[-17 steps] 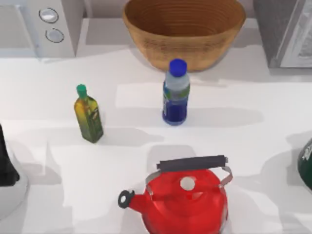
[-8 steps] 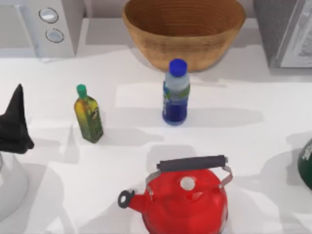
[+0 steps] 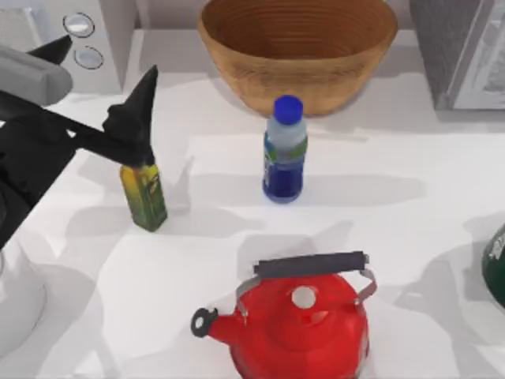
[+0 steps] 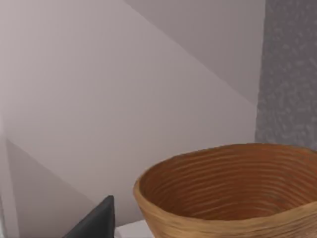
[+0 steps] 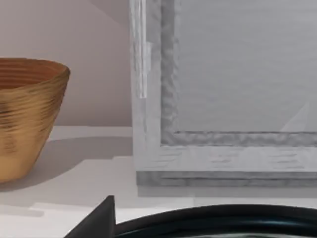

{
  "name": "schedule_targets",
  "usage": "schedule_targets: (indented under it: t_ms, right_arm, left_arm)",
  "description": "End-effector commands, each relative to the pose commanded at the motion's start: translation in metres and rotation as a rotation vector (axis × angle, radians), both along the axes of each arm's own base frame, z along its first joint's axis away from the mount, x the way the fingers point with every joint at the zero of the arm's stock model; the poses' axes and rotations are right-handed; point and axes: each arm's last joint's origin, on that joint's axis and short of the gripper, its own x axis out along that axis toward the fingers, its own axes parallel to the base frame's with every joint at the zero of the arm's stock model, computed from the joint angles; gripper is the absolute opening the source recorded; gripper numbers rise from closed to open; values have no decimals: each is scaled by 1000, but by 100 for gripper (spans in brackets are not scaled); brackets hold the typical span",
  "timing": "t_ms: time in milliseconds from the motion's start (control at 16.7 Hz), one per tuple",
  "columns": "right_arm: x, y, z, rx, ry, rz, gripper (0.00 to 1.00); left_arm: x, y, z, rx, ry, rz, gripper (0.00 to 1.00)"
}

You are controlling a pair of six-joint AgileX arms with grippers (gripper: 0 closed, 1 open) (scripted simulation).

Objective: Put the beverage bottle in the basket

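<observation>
The left gripper (image 3: 99, 87) has swung in from the table's left edge over the last second and now hangs above the oil bottle (image 3: 144, 196), covering its cap in the top view. Its two dark fingers (image 3: 140, 106) stand well apart, so the jaws are wide open and hold nothing.

The bottle (image 3: 285, 150) has not moved. It stands upright, well to the right of the gripper and slightly nearer the viewer, just in front of the basket (image 3: 297, 47). The basket lies beyond and to the right of the gripper; the left wrist view looks toward its rim (image 4: 233, 198) from a raised position.

Judgement: the approach has begun, but no grasp exists. The gripper must travel further right, past the oil bottle, and descend to straddle the bottle. Risk: clipping the oil bottle during the traverse.

The right arm stays parked at the right edge; its wrist view faces the basket (image 5: 27, 119) and a grey cabinet (image 5: 223, 89). A red kettle (image 3: 296, 320) stands nearer the viewer, clear of the path.
</observation>
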Motion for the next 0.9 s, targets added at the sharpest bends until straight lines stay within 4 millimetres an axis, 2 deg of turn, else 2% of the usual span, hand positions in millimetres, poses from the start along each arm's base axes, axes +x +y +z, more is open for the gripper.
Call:
schedule_targets:
  t_ms: [180, 420, 660, 900]
  right_arm:
    - [0, 0, 0, 0, 0, 0, 100]
    - [0, 0, 0, 0, 0, 0, 100]
    - [0, 0, 0, 0, 0, 0, 100]
    - [0, 0, 0, 0, 0, 0, 100]
  left_arm:
    - [33, -33, -24, 3, -1, -108, 100]
    - [61, -74, -77, 12, 9, -229, 100]
    - [67, -97, -135, 27, 37, -307, 100]
    - [63, -99, -178, 45, 77, -329, 100]
